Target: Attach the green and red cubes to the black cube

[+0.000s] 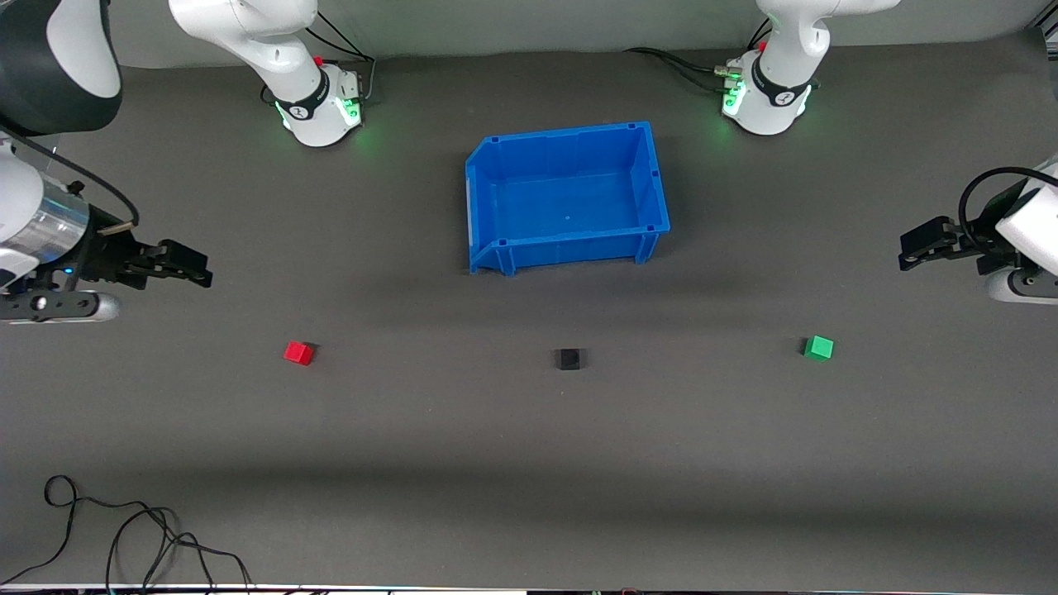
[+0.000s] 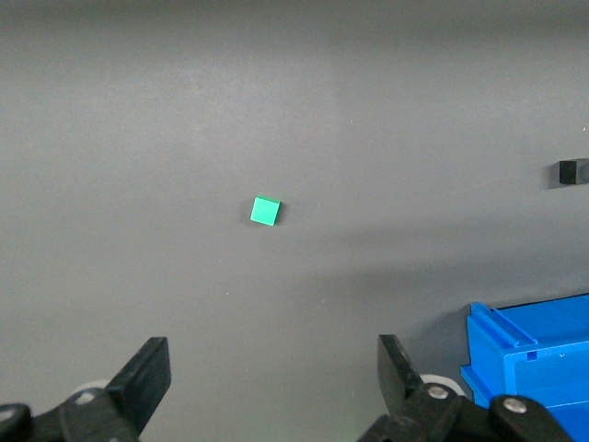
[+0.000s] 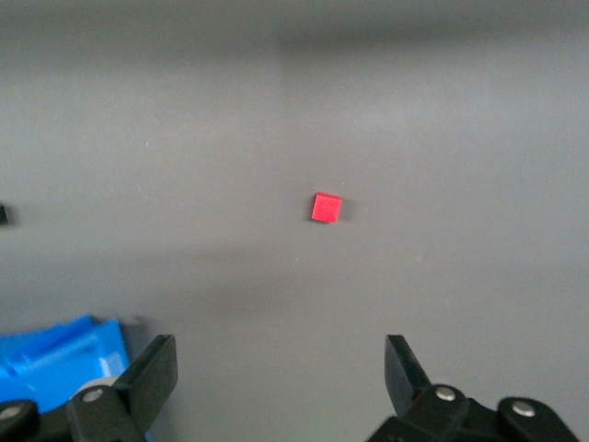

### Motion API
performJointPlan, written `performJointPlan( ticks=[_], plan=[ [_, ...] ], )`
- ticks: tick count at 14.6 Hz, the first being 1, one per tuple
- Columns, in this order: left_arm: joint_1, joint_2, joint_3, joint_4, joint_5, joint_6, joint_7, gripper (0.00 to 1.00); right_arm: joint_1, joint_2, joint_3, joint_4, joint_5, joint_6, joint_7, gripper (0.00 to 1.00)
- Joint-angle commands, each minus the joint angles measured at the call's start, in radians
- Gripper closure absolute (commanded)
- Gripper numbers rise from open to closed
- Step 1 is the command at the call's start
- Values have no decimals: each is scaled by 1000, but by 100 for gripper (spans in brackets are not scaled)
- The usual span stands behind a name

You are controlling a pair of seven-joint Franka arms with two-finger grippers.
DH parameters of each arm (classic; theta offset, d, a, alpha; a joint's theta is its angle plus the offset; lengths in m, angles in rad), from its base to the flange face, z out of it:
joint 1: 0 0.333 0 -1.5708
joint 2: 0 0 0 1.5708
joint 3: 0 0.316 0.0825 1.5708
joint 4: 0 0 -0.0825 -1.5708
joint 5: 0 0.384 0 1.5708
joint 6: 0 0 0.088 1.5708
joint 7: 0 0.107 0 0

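Observation:
The red cube point(image 1: 298, 353) lies on the grey mat toward the right arm's end; it also shows in the right wrist view point(image 3: 326, 207). The black cube point(image 1: 568, 359) lies mid-table, nearer the front camera than the blue bin, and shows in the left wrist view point(image 2: 572, 171). The green cube point(image 1: 818, 347) lies toward the left arm's end and shows in the left wrist view point(image 2: 265, 212). My right gripper point(image 1: 198, 273) point(image 3: 276, 373) is open and empty, up in the air at its end of the table. My left gripper point(image 1: 909, 252) point(image 2: 274, 378) is open and empty, up at its end.
An empty blue bin point(image 1: 653, 178) stands mid-table, farther from the front camera than the cubes. Its corner shows in both wrist views point(image 2: 529, 364) point(image 3: 55, 354). Loose black cables point(image 1: 132, 537) lie at the table's front edge toward the right arm's end.

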Motion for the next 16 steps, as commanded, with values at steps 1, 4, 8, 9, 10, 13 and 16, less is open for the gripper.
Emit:
performJointPlan(
  ticks=[1,4,8,9,10,13,16],
  plan=[
    [9,-13,-10,2,13,-12,-4,0,6,-45,-45,-105,79,68,140,0],
    [35,-13,-10,3,-5,-38,-92,0,3,-23,-60,-120,79,80,167,0],
    [58,-13,-9,12,-52,-78,-555,0,-9,53,-93,-90,80,71,183,0],
    [80,-9,-8,12,-75,-79,-658,0,-1,58,-96,-85,80,67,210,0],
    [101,-7,-8,11,-110,-79,-748,0,9,55,-93,-83,79,68,314,1],
    [138,-6,-8,2,-138,-78,-945,0,90,67,-88,-93,70,67,659,0],
    [155,16,-2,-4,-145,-64,-1164,0,98,131,-88,-112,65,79,893,0]
  ],
)
